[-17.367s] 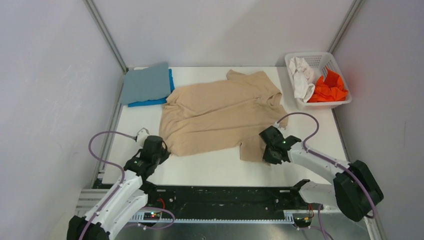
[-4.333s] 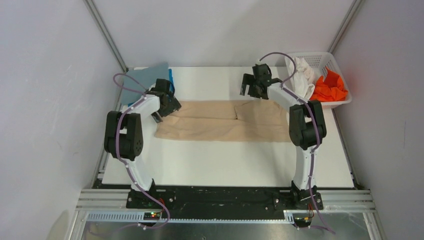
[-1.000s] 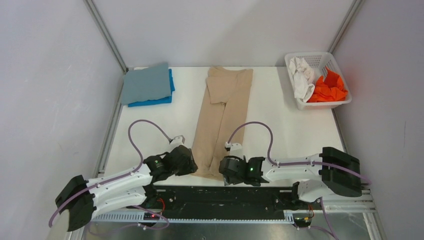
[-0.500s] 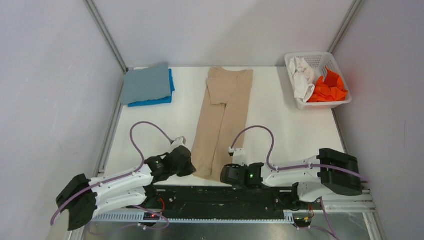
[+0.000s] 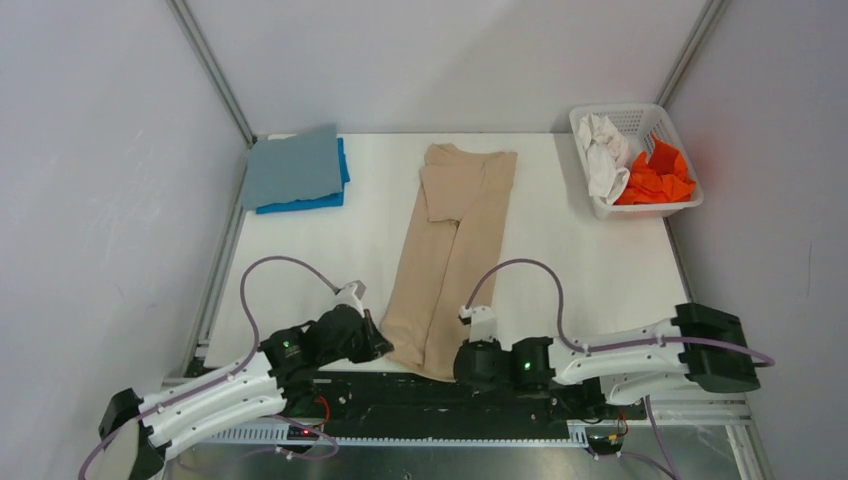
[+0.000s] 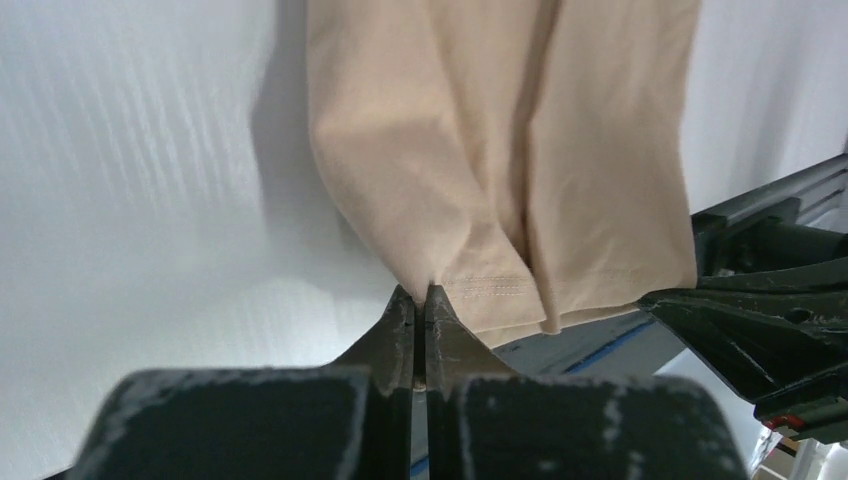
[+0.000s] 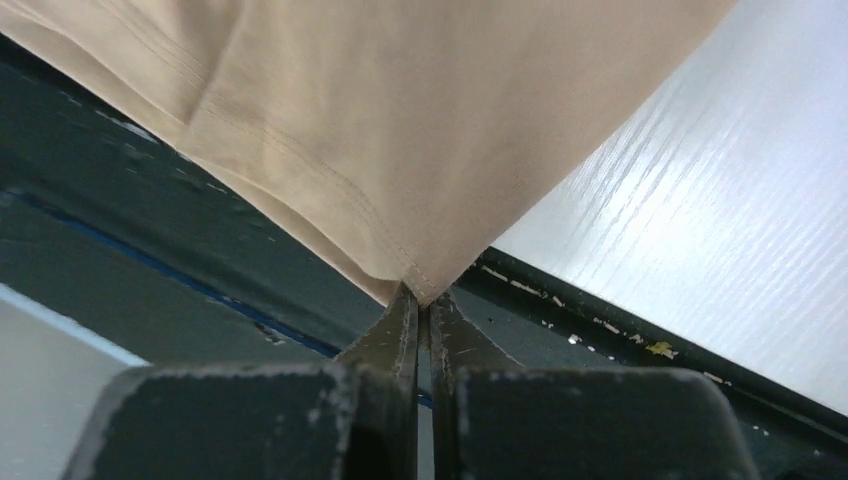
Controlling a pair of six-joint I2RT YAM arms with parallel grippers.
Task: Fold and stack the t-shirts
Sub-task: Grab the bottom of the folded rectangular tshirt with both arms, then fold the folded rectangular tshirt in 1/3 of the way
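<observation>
— Look of the shirts, starting from the left?
— Far left: grey-blue t-shirt (image 5: 292, 168), folded into a flat rectangle, lying on a bright blue t-shirt (image 5: 300, 205) that shows only as a thin edge along the right and near sides. Middle: tan t-shirt (image 5: 450, 250), folded lengthwise into a long narrow strip. Runs from the far part of the counter (image 5: 300, 270) to its near edge at a slight slant, the near end reaching past the edge over the black frame (image 5: 420, 390).
— Held by anything?
— By both. Left hand (image 6: 421, 300) pinched tight on the near left corner of the hem. Right hand (image 7: 421, 295) clamped tight on the near right corner, right at the stitched hem.
— Count?
— Five t-shirts: two stacked, one stretched out, two in a basket. Two hands. One basket.
— And the basket?
— White lattice basket (image 5: 640, 110), far right corner. Holds a crumpled white t-shirt (image 5: 603, 150) in the left half and a crumpled orange t-shirt (image 5: 660, 175) in the right half, the two touching.
</observation>
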